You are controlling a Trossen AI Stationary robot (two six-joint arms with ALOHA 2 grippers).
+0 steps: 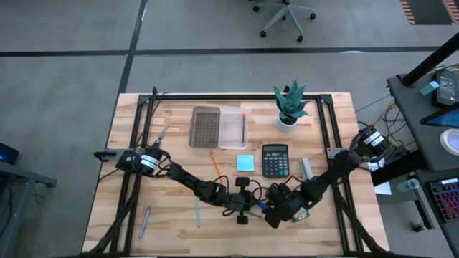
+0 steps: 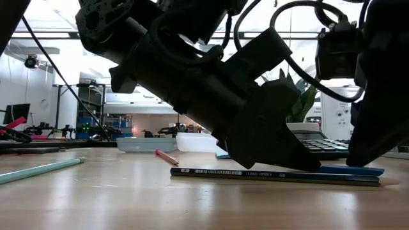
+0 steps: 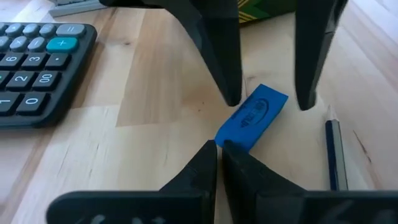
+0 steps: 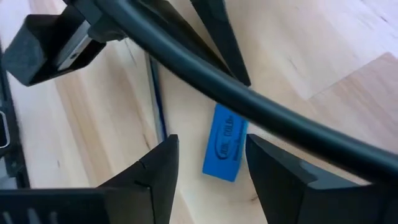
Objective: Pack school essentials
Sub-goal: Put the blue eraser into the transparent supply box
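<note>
The right gripper (image 4: 208, 163) stands with its jaws partly apart, straddling the blue eraser (image 4: 225, 142), which lies flat on the desk (image 1: 179, 215) near the front edge, right of centre; nothing is held. The left gripper (image 3: 219, 149), jaws pressed together and empty, has its tips at the eraser's near end. Risk: the two grippers crowd one spot and may collide. The left tips may nudge the eraser askew, so that closing jaws catch a corner or the blue pencil (image 3: 334, 155) just beside it.
</note>
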